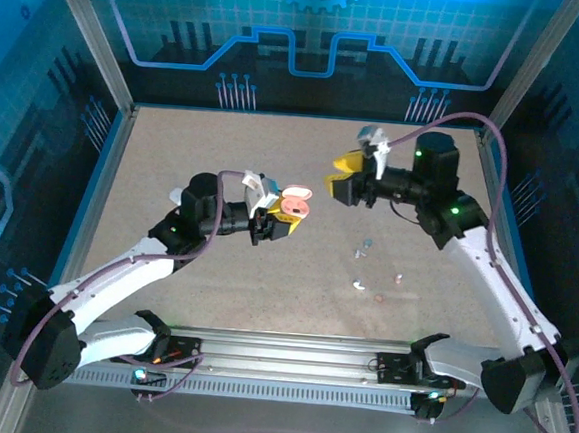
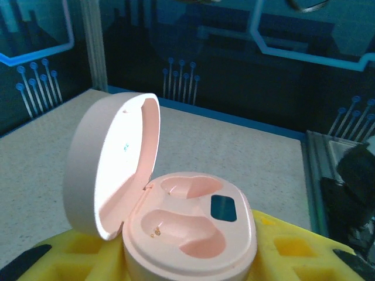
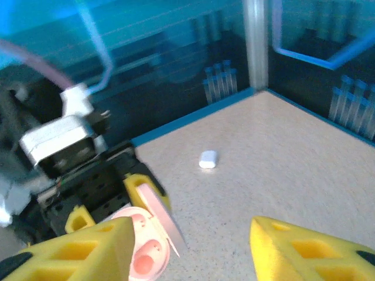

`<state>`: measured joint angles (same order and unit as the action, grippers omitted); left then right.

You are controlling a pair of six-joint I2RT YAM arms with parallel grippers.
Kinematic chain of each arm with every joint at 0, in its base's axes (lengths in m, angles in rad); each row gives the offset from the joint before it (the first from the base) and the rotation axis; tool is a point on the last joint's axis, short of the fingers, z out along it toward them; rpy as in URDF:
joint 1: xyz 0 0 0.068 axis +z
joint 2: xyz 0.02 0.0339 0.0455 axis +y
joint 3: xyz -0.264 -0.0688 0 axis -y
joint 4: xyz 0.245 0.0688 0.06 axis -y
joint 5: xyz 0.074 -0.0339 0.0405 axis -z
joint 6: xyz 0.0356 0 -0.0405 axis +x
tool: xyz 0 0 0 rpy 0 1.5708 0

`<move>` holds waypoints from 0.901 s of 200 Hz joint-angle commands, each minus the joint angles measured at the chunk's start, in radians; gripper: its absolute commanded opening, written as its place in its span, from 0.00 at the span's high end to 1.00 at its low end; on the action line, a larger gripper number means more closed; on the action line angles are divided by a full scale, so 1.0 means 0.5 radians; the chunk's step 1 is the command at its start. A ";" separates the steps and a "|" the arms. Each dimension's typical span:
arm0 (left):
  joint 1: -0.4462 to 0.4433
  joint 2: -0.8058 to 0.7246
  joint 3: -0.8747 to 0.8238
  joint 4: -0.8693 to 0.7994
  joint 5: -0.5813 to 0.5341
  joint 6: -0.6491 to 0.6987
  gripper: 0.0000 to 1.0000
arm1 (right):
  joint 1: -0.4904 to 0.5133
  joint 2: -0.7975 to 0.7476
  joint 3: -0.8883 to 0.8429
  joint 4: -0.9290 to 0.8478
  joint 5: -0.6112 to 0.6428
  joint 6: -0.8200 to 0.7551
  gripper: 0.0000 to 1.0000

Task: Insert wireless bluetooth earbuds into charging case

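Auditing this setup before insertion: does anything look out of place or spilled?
Nothing looks damaged. The pink case, held by the left gripper, stands open with both wells empty, while tiny earbuds lie scattered loose on the table, apart from it.

White-and-black arms (image 1: 114,278) with purple cables (image 1: 468,116), green lights (image 1: 454,210) and yellow, hole-patterned gripper fingers (image 3: 304,249)

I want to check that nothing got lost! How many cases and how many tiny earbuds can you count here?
Pink case: 1 (lid open, both pockets empty)
White case: 1 (shut, lying on the table)
Loose earbuds: 5, as best I can tell, since they are very tiny
Total: 7
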<state>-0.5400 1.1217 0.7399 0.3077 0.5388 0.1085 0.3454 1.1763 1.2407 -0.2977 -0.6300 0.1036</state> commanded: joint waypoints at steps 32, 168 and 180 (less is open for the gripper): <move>-0.009 0.007 -0.187 0.503 -0.228 -0.124 0.59 | -0.591 -0.029 -0.265 -1.003 0.739 1.101 0.56; -0.017 0.021 -0.194 0.538 -0.203 -0.189 0.58 | -0.708 0.275 -1.077 -0.828 1.073 1.033 0.55; -0.019 0.016 -0.191 0.525 -0.202 -0.189 0.58 | -0.709 0.336 -1.056 -0.813 1.081 1.009 0.57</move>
<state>-0.5415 1.1461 0.6392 0.5518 0.4400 0.0242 0.0032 1.2987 0.6785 -0.7372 -0.1074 0.6476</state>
